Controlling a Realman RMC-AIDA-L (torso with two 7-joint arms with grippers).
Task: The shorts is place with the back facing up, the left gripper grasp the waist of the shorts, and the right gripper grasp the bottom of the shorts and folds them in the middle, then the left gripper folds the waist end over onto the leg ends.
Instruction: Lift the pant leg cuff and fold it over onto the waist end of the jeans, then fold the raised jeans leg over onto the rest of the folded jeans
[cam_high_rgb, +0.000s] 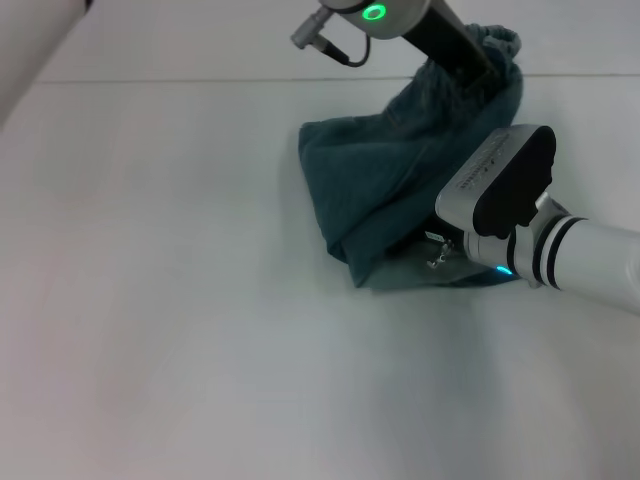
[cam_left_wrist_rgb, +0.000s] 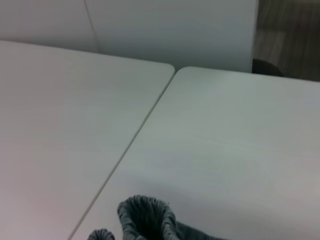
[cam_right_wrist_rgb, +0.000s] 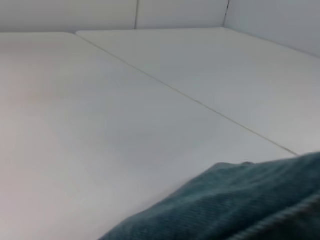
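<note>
Denim shorts (cam_high_rgb: 400, 170) bunched btwn left pincer (cam_high_rgb: 478, 62), right pincer (cam_high_rgb: 462, 262).

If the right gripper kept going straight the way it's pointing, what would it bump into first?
Most likely the shorts. The right gripper points toward the robot's left, with its tip already at the lower edge of the bunched denim; the right wrist view shows the cloth close up. Beyond lies bare table. Depth is unclear.

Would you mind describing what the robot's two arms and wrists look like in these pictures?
In the head view, the left gripper hangs from a silver-grey wrist with a glowing green ring light and a grey cable plugged into its side. The right gripper sits on a white forearm banded with black stripes, topped by a silver housing with a matte black cap, with a small blue light beneath.
</note>
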